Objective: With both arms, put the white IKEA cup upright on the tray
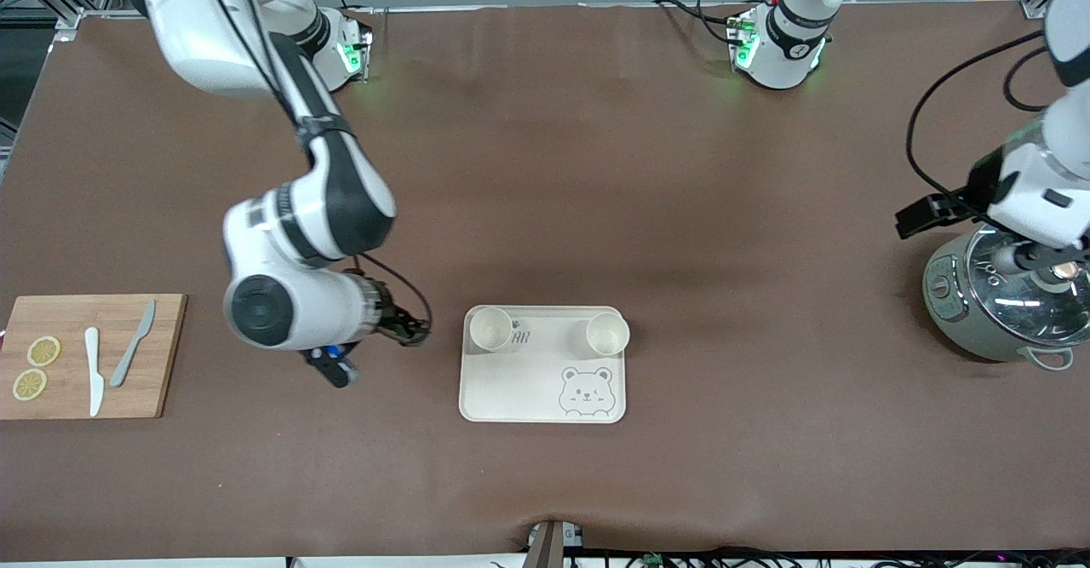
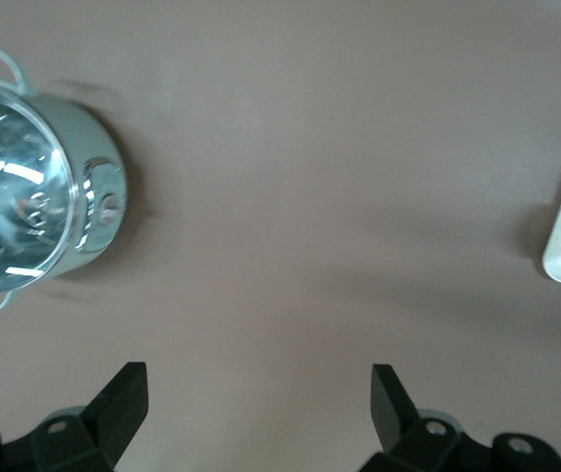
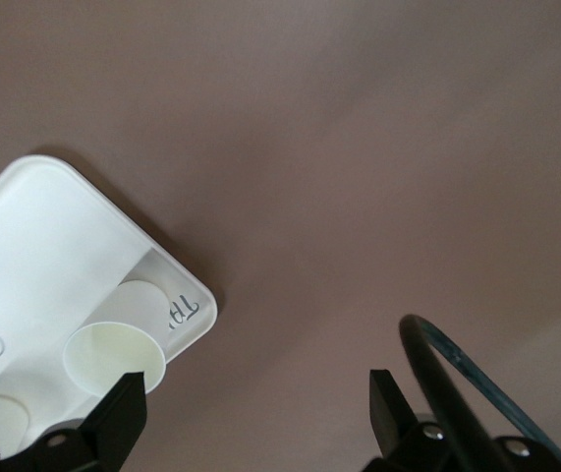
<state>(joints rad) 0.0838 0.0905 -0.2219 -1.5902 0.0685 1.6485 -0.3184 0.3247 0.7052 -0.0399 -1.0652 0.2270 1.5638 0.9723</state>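
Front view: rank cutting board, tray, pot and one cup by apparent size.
1. Cutting board and tray: too close to rank.
2. Pot, partly cut off by the frame and covered by the left arm.
3. Either cup, alike.

The cream rectangular tray [image 1: 542, 381] carries a grey bear-face drawing and grey lettering, with two white cups [image 1: 491, 328] standing on it — all against the plain brown table covering [image 1: 596, 168]. The pale bamboo cutting board [image 1: 162, 355] holds yellow lemon slices [image 1: 43, 351], a white knife [image 1: 94, 370] and a grey one — the sage-green cooker [image 1: 1005, 304] has a shiny glass lid.
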